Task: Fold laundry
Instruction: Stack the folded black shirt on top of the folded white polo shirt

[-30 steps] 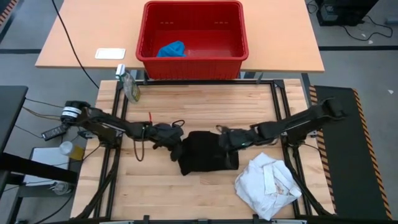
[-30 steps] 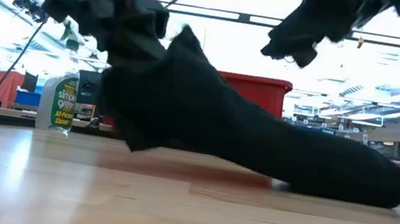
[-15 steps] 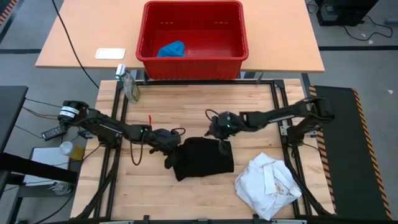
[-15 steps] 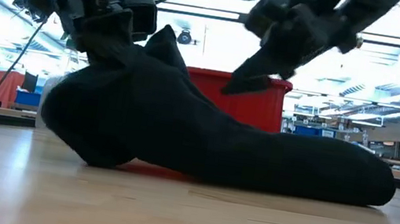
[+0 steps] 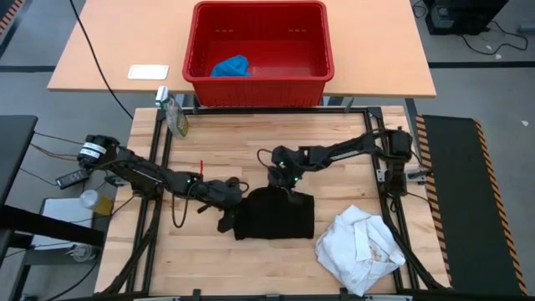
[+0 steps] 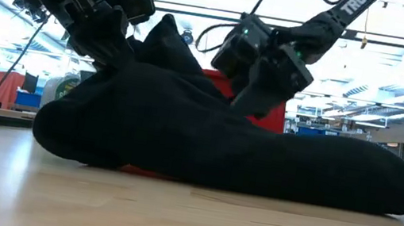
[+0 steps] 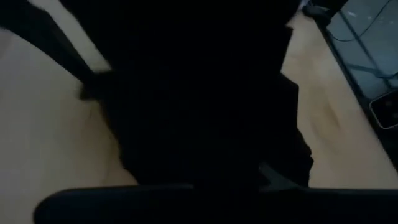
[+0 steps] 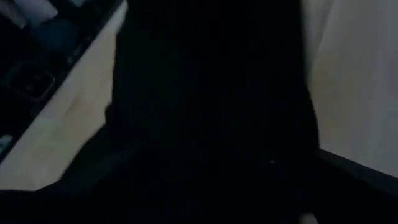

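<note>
red basket, spray btl, white card

Butcher-block bench, black-framed. Tan table behind it. Grey floor with cables. Hazard-striped black mat alongside. Ceiling strip lights; open workshop beyond.

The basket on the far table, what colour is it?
Red; the basket shows best in the high view.

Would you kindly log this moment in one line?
left pincer: shut on black garment | right pincer: open above it | white garment: unfolded
</note>
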